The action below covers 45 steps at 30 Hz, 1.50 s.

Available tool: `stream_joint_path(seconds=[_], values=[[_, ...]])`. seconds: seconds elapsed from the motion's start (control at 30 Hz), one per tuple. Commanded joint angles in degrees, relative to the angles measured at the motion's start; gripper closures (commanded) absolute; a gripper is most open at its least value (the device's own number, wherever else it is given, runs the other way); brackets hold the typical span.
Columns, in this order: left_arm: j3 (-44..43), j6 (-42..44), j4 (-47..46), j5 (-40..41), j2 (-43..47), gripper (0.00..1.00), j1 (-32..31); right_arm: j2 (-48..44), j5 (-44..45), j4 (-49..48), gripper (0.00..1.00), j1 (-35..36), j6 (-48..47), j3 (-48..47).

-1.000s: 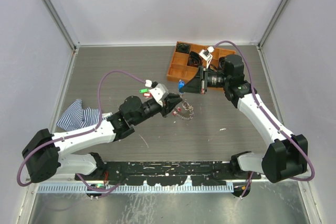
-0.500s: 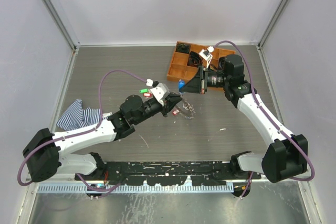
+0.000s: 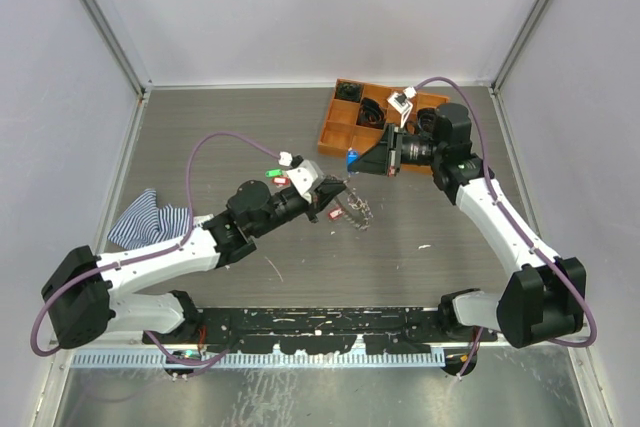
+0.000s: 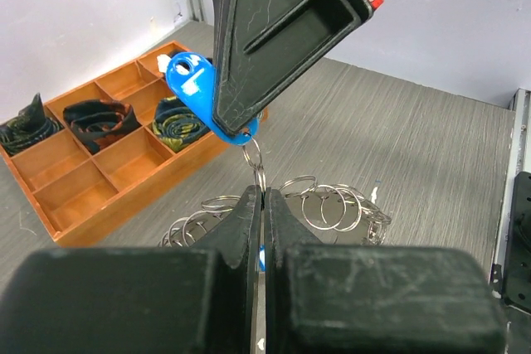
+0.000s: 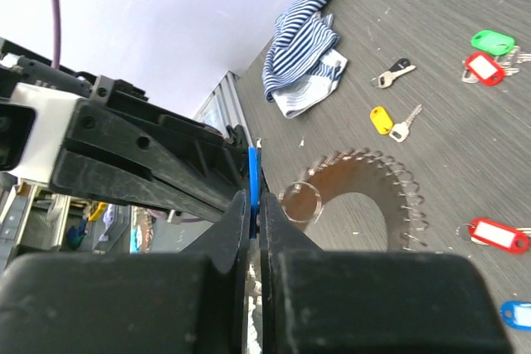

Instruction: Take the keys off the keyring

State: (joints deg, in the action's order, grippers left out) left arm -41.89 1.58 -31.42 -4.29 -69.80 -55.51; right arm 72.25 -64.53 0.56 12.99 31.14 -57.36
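In the left wrist view a blue key tag (image 4: 192, 87) is pinched by my right gripper (image 3: 356, 162), which comes down from above. A small split ring (image 4: 260, 173) hangs from that tag into my left gripper (image 4: 263, 198), which is shut on it. Behind it the keyring (image 4: 332, 205), a grey loop fringed with small rings, is well above the table. In the right wrist view my right gripper (image 5: 255, 196) is shut on the blue tag (image 5: 253, 170), with the keyring (image 5: 398, 192) beyond. Loose keys with yellow (image 5: 381, 119), green (image 5: 492, 41) and red (image 5: 484, 68) tags lie on the table.
An orange compartment tray (image 3: 340, 119) holding black coiled bundles stands at the back right, close behind my right gripper. A striped blue-white cloth (image 3: 150, 219) lies at the left beside my left arm. Another red-tagged key (image 5: 496, 234) and a blue one (image 5: 518, 314) lie near the keyring.
My left gripper has shut on the small ring under the blue tag. My right gripper has drawn back slightly to the right with the tag, and the keyring has shifted with it.
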Motion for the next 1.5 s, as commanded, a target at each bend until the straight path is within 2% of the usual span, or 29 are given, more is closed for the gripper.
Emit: stream_joint_path(seconds=[0.0, 0.27, 0.43, 0.6, 0.83, 1.13, 1.47], values=[[0.0, 2.8, -1.4, -2.2, 3.5, 1.00, -0.2, -1.0, 2.7, -2.3, 0.99, -1.9, -2.6, 0.6], [1.6, 1.8, -5.4, -2.7, 2.8, 1.00, -0.2, -1.4, 0.4, -8.2, 0.99, -1.8, 0.4, 3.1], [2.2, 1.3, -4.5, -2.8, 1.7, 0.98, 0.4, -2.7, -2.1, -10.3, 0.99, -1.6, 1.9, 2.5], [3.9, -0.2, -4.5, -2.6, 1.9, 0.72, 1.2, -3.4, -1.9, -5.2, 0.99, -0.8, -3.8, 1.0], [2.8, 0.5, 2.2, -4.0, 5.7, 0.60, 1.5, -4.1, -1.0, -0.5, 0.99, -0.6, -8.4, 0.1], [-2.4, -6.9, 4.9, -4.3, 4.0, 0.60, 1.4, -4.1, -0.5, -0.5, 0.99, -0.6, -8.5, 0.1], [-7.2, -11.7, 8.9, -1.2, 0.0, 0.62, 1.3, -4.2, 0.0, -0.9, 0.99, -0.6, -8.0, 0.5]])
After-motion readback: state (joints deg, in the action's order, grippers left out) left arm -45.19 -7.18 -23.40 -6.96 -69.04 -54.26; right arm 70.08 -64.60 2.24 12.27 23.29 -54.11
